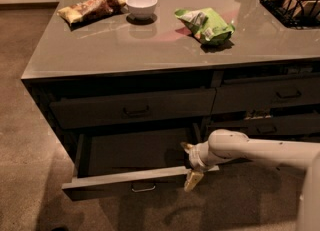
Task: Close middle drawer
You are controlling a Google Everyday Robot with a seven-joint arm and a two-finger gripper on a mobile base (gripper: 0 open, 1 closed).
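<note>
The middle drawer is the wide, shallow one low on the left side of the cabinet. It stands partly open, showing its grey inside. Its slim front carries a small bar handle. My gripper is at the right end of the drawer front, on the end of the white arm that comes in from the right. Its fingers are apart, one fingertip above the front's top edge and the other below it, against the front.
A taller-fronted wide drawer above is shut. Narrower drawers are on the right. On the countertop lie a brown snack bag, a white bowl, a green bag and a black wire basket. Bare floor surrounds the cabinet.
</note>
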